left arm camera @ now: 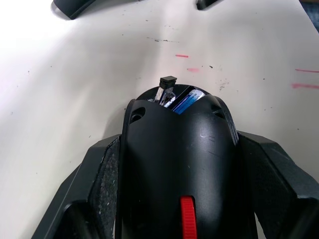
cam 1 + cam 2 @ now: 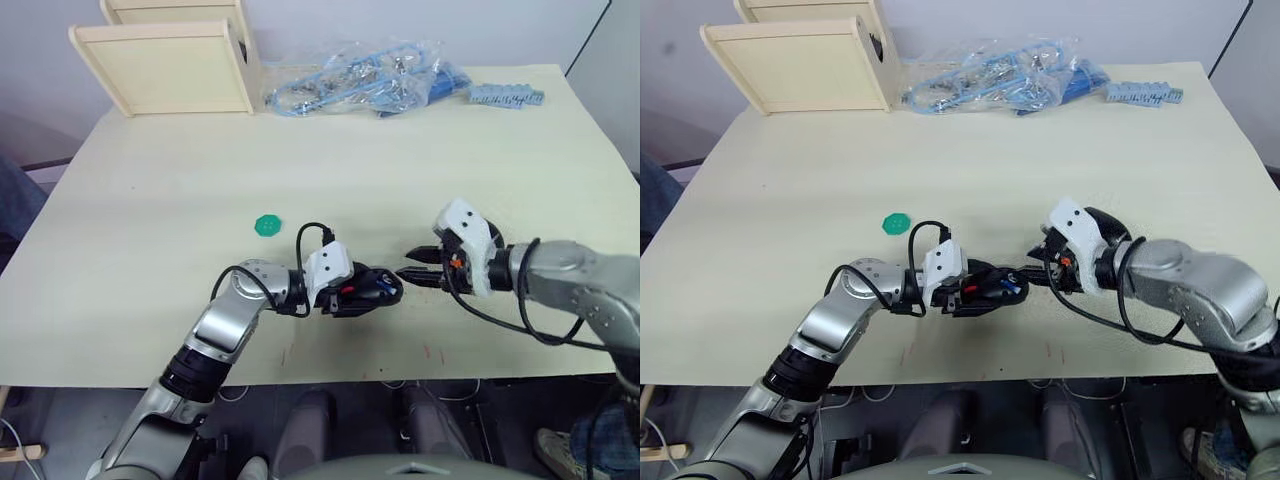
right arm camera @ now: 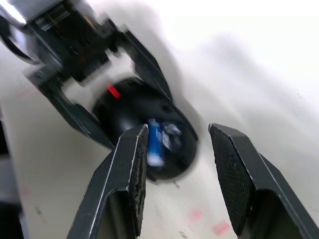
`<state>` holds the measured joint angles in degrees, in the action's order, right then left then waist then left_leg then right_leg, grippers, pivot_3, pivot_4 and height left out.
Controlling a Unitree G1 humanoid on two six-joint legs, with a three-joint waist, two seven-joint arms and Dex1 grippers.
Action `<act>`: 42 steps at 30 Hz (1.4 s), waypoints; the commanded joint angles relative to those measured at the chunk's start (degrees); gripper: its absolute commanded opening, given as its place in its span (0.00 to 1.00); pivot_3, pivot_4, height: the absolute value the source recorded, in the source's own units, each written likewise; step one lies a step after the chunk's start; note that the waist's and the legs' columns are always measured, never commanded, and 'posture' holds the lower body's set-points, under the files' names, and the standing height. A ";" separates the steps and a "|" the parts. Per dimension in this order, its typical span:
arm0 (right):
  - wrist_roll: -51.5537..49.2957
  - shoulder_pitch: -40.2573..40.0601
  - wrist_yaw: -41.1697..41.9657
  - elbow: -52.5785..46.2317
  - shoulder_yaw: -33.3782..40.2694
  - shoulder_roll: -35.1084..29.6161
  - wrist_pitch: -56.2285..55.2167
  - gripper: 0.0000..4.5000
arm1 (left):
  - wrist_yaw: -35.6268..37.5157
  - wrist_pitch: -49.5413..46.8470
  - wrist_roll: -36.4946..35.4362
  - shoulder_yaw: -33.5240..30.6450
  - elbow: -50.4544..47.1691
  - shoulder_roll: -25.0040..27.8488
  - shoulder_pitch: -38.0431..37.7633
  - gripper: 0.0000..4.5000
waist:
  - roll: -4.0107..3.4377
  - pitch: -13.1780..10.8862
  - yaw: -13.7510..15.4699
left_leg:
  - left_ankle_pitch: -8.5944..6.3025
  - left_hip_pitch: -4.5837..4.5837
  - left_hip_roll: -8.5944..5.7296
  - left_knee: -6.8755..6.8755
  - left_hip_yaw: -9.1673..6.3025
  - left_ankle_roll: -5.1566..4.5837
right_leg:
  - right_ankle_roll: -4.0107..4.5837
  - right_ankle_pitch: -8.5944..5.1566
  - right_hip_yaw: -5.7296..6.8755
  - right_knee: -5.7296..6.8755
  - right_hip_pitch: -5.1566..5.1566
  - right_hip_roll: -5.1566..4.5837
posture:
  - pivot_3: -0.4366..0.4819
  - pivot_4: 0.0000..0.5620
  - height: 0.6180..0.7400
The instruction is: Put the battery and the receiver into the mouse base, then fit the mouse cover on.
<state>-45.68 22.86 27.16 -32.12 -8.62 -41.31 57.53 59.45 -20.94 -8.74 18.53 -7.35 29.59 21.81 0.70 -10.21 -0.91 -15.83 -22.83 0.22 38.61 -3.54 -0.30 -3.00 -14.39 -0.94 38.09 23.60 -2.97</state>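
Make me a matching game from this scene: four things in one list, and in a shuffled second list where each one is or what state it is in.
Things:
1. mouse base
2. battery
3. right gripper
4. green disc

States:
A. open, holding nothing, just beside the mouse
B. lying alone on the table
C. clamped between the left gripper's fingers
D. sitting inside the mouse's hollow

Pairs: 1-C, 2-D, 3-A, 4-B
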 commanded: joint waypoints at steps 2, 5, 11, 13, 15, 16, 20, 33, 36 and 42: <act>9.33 -8.24 0.73 -1.73 1.32 5.29 -17.51 0.46 | -0.09 -0.01 -0.43 -0.46 -1.07 0.44 -0.11 0.65 | 0.02 0.01 0.07 | 0.00 0.01 0.00 0.01 -0.01 0.00 | 0.00 0.00 0.02 -0.01 -0.03 0.00 | 0.48 0.27 1.00; 10.84 -10.63 2.62 0.42 0.85 7.59 -19.88 0.22 | -0.12 -0.05 -0.47 -0.45 -1.10 0.48 -0.13 0.65 | 0.00 -0.01 0.00 | 0.00 0.05 -0.01 0.02 0.06 0.00 | -0.01 0.00 -0.10 0.00 -0.02 0.00 | 0.48 0.27 1.00; 15.08 -15.20 7.35 9.14 0.35 14.35 -32.55 0.02 | -0.49 -0.35 -0.49 -0.55 -1.88 0.72 -0.89 0.65 | 0.02 0.01 0.11 | 0.01 0.07 0.01 0.04 0.07 0.01 | -0.04 0.03 -0.10 -0.02 -0.06 0.05 | 0.48 0.27 1.00; 15.61 -15.47 9.07 10.36 0.24 15.13 -34.11 0.02 | -0.70 -0.51 -0.58 -0.53 -2.19 0.81 -1.10 0.65 | 0.02 0.01 0.00 | 0.01 0.10 0.01 0.05 0.10 0.02 | -0.05 0.03 -0.17 -0.01 -0.05 0.04 | 0.48 0.27 1.00; 16.40 -16.22 11.52 11.65 -0.56 15.37 -36.04 0.02 | -0.85 -0.65 -0.68 -0.52 -2.42 0.91 -1.20 0.65 | 0.02 0.01 0.04 | 0.01 0.14 0.01 0.05 0.08 0.02 | -0.05 0.04 -0.23 0.00 -0.06 0.04 | 0.48 0.27 1.00; 16.44 -16.50 11.98 12.17 -0.60 15.80 -36.52 0.02 | -0.90 -0.70 -0.70 -0.51 -2.53 0.97 -1.27 0.65 | 0.02 0.01 0.06 | 0.01 0.14 0.01 0.05 0.08 0.02 | -0.06 0.04 -0.22 -0.01 -0.06 0.04 | 0.48 0.27 1.00; 17.02 -16.29 13.05 13.79 -0.34 17.21 -37.75 0.02 | -1.01 -0.90 -0.80 -0.46 -2.63 1.05 -1.18 0.65 | 0.02 0.01 0.10 | 0.01 0.14 0.01 0.05 0.10 0.02 | -0.05 0.03 -0.18 0.01 -0.06 0.06 | 0.48 0.27 1.00; 19.86 -16.44 14.60 16.01 -0.97 19.25 -39.15 0.02 | -0.68 -1.01 -0.86 -0.52 -1.68 0.96 -0.26 0.65 | 0.02 0.01 0.09 | 0.02 0.15 0.01 0.05 0.12 0.03 | -0.04 0.04 -0.19 0.04 -0.06 0.05 | 0.48 0.27 1.00; 20.27 -16.47 15.11 16.36 -0.84 19.42 -39.40 0.02 | -0.66 -1.08 -0.88 -0.53 -1.79 0.95 -0.27 0.65 | 0.02 0.01 0.09 | 0.02 0.15 0.01 0.05 0.13 0.03 | -0.04 0.04 -0.19 0.04 -0.06 0.05 | 0.48 0.27 1.00; 20.97 -16.71 15.36 16.40 -1.00 20.05 -39.39 0.02 | -0.60 -1.23 -1.01 -0.65 -2.42 1.22 -0.68 0.65 | 0.02 0.01 0.09 | 0.02 0.15 0.01 0.06 0.12 0.03 | -0.04 0.04 -0.19 0.05 -0.06 0.05 | 0.48 0.27 1.00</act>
<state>-24.62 6.23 42.14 -14.61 -10.08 -21.51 19.55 58.65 -22.07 -9.27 18.38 -8.35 30.23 21.10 0.72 -10.19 -0.83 -15.82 -22.67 0.23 38.67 -3.42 -0.27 -3.04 -14.35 -1.12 38.14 23.55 -2.92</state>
